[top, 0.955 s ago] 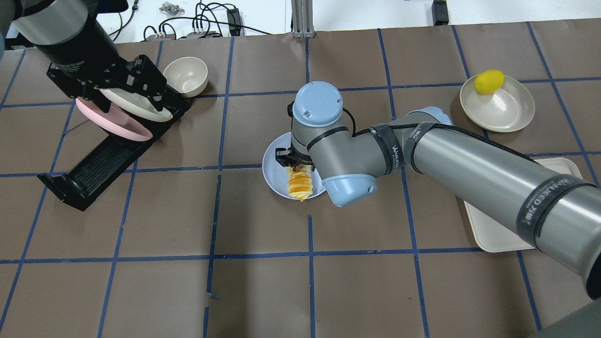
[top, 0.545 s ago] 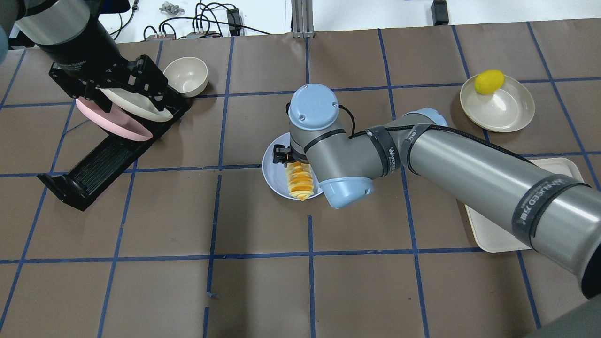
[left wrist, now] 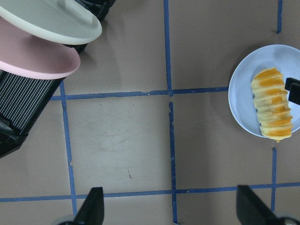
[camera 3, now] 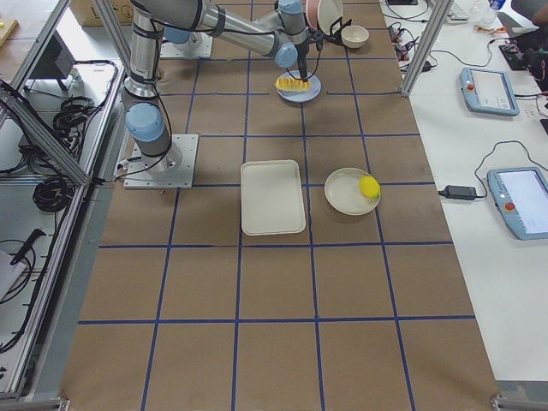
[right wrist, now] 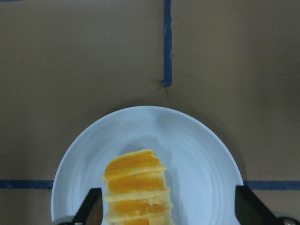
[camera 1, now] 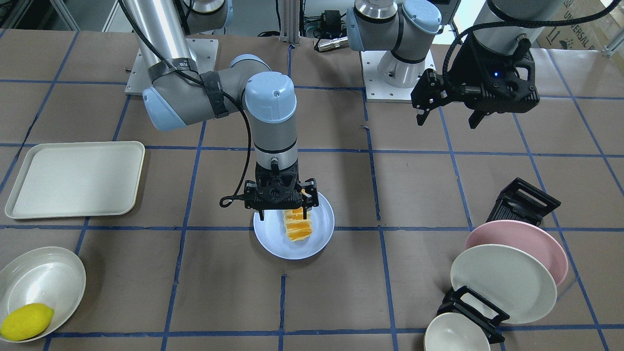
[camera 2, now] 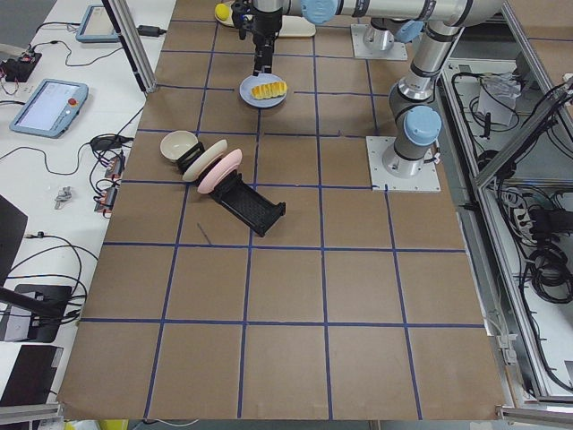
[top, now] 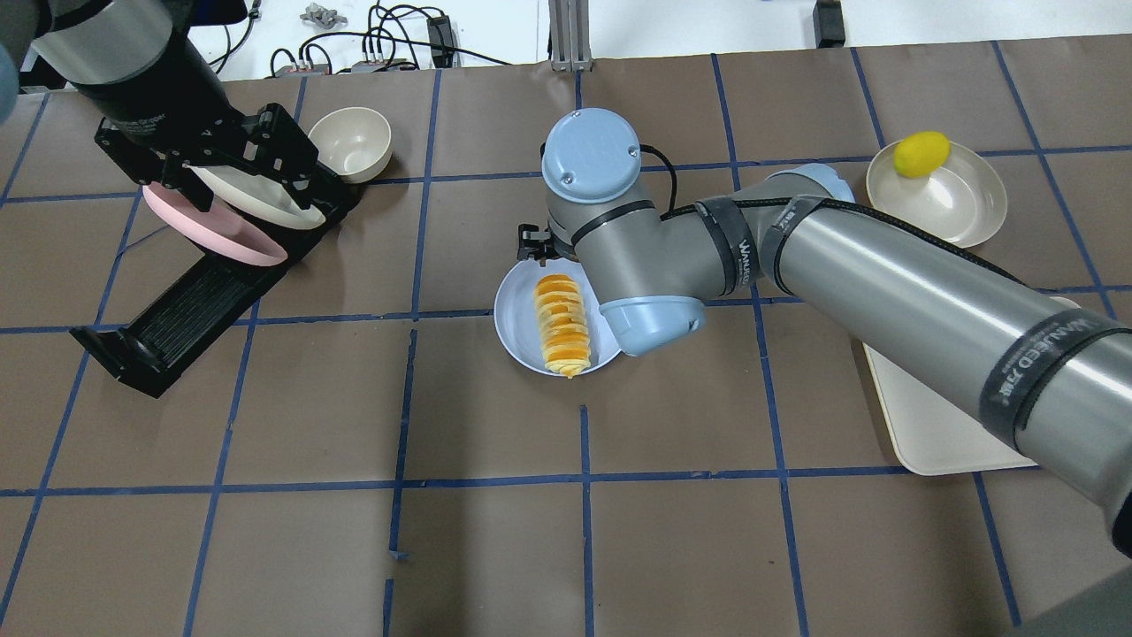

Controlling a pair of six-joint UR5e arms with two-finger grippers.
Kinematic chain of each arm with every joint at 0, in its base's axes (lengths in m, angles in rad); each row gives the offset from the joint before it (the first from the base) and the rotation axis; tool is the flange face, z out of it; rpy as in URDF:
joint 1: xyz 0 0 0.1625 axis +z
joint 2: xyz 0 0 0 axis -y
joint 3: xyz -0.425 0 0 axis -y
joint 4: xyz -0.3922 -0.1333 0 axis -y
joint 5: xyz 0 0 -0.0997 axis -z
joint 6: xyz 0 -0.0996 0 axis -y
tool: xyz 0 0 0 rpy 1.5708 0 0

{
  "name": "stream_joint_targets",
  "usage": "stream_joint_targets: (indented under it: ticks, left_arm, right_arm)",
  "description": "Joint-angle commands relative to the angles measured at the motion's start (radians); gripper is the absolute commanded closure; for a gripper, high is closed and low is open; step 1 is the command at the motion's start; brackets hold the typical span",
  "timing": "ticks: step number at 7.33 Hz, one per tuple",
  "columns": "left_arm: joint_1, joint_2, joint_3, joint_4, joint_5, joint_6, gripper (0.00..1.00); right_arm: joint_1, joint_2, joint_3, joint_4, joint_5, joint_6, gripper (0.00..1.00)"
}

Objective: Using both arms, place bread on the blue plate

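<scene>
Evidently the placing step is at its end: the elongated, segmented loaf of bread [top: 564, 324], golden-orange in its ridges and cream in its stripes, is seen lying flat on the round, shallow, pale lavender-blue plate [top: 514, 305], with 1 tip reaching the rim. The right arm's black 2-finger tool [camera 1: 284, 215] is held above the loaf with its jaws spread wider than the crust, and nothing is gripped. No finger touches the bread. The left arm's tool [camera 1: 447, 120] is likewise spread wide and empty, well apart from the plate. It hangs above the bare worktop beside the black slotted rack [top: 181, 305], in which a pink plate [top: 217, 234] and a cream-white plate [top: 265, 205] are stood. Release is judged to be done, so only a retreat is left. The right tool would need to be lifted straight up with its jaws apart, so that the loaf is not dragged or rolled over the shallow rim of the plate onto the worktop.
</scene>
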Motion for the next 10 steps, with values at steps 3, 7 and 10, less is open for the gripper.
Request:
stream_joint_targets:
  ticks: [3, 7, 10]
  left_arm:
    - [0.000, 0.000, 0.000, 0.001, 0.001, -0.002, 0.00]
    - [0.000, 0.000, 0.005, 0.001, -0.001, 0.000, 0.00]
    - [0.000, 0.000, 0.006, 0.001, -0.001, -0.001, 0.00]
  right_arm:
    - [-0.144, -0.178, 0.001, 0.209, -0.006, -0.126, 0.00]
    - [-0.283, -0.430, -0.110, 0.820, -0.020, -0.337, 0.00]
    - [-0.283, -0.463, -0.247, 1.081, 0.034, -0.326, 0.01]
